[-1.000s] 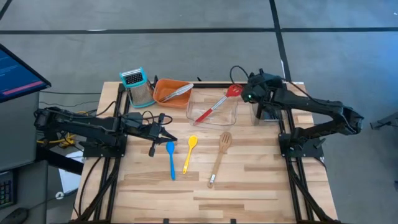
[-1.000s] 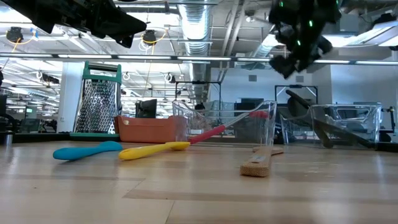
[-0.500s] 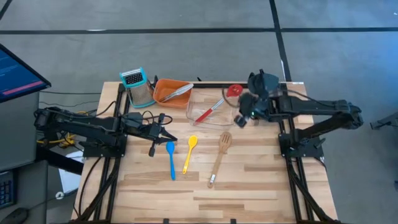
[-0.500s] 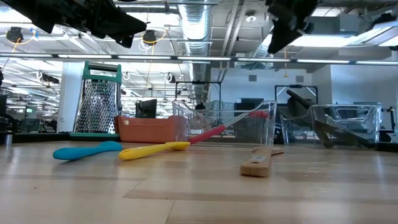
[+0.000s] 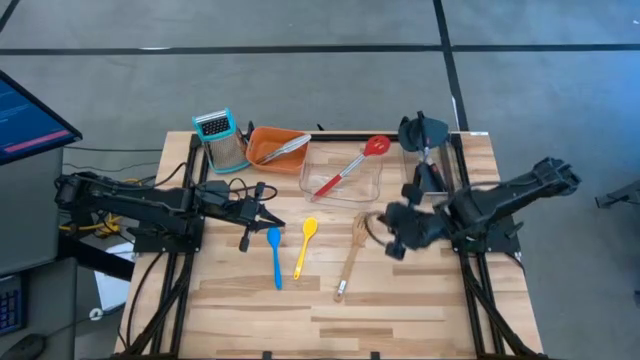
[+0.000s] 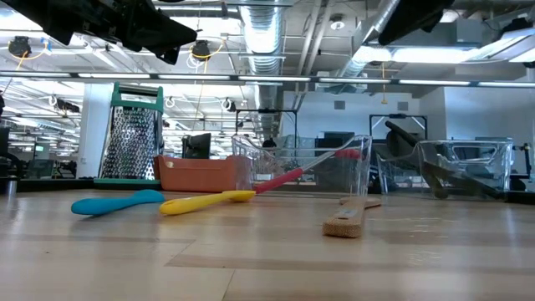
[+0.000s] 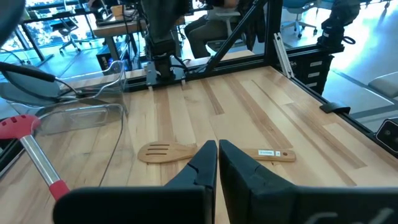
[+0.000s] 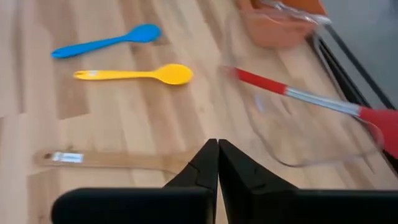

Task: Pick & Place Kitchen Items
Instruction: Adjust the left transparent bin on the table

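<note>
A blue spoon [image 5: 275,257], a yellow spoon [image 5: 305,248] and a wooden fork-like spatula [image 5: 350,258] lie flat on the table. A red spatula [image 5: 347,170] leans in a clear bin [image 5: 340,190], with its head over the far rim. Silver tongs [image 5: 288,148] lie in the orange tray [image 5: 272,148]. Black spatulas [image 5: 424,135] stand in a second clear bin [image 5: 432,178]. My right gripper [image 5: 386,232] hangs shut and empty above the table, just right of the wooden spatula's head [image 8: 186,163]. My left gripper [image 5: 278,223] waits shut and empty, left of the blue spoon.
A metal grater [image 5: 220,138] stands at the far left beside the orange tray. A monitor [image 5: 25,115] sits off the table's left edge. Bare wood [image 5: 400,310] spreads across the table's near half.
My right gripper has swung from above the far right bin toward the table's near edge and a little leftward. It has turned as it went and now hangs beside the wooden spatula's head. No item on the table has moved.
</note>
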### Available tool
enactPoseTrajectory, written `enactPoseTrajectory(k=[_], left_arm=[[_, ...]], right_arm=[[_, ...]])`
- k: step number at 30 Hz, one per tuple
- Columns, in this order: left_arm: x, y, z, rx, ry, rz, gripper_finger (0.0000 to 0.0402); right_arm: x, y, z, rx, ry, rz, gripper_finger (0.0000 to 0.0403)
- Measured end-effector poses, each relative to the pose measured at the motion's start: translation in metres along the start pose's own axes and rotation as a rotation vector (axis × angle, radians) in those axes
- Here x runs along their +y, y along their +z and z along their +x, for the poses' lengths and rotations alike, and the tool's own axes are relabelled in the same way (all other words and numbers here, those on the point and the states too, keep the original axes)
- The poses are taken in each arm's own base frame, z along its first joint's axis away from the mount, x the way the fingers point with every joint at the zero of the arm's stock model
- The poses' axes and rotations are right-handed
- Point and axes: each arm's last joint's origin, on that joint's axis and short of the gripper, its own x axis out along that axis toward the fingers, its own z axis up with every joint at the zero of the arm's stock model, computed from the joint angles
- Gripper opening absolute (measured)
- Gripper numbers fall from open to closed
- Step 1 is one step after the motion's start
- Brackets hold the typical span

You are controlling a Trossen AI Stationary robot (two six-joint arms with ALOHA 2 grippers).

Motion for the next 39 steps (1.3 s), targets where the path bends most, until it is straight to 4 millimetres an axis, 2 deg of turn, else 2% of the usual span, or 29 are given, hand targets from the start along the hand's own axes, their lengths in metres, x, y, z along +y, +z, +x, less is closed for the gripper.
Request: enactPoseTrajectory(k=[6, 12, 16, 20, 26, 31, 36, 39], left_arm=[[0.000, 0.000, 0.000, -0.003, 0.001, 0.000, 0.0003], [0.000, 0.001, 0.000, -0.007, 0.001, -0.026, 0.0003], [0.000, 0.000, 0.000, -0.009, -0.001, -0.116, 0.0003], [-0.005, -0.015, 0.000, 0.025, -0.013, -0.182, 0.0003], [-0.012, -0.030, -0.001, 0.009, -0.036, -0.193, 0.0003], [-0.017, -0.032, -0.002, -0.014, -0.060, -0.191, 0.0003], [-0.023, -0.031, -0.001, -0.010, -0.091, -0.260, 0.0003], [-0.027, -0.031, -0.001, -0.007, -0.031, -0.315, 0.0003]], right_arm=[[0.028, -0.027, 0.013, -0.113, 0.069, -0.064, 0.0003], [0.036, -0.043, 0.035, -0.244, 0.097, -0.157, 0.0002], [0.034, -0.049, 0.047, -0.272, 0.171, -0.210, 0.0001], [0.032, -0.055, 0.055, -0.265, 0.234, -0.210, 0.0001], [0.024, -0.060, 0.065, -0.230, 0.199, -0.182, 0.0002], [0.016, -0.056, 0.070, -0.229, 0.170, -0.151, 0.0001], [0.009, -0.053, 0.075, -0.223, 0.140, -0.128, 0.0001], [0.004, -0.051, 0.078, -0.219, 0.123, -0.101, 0.0001]])
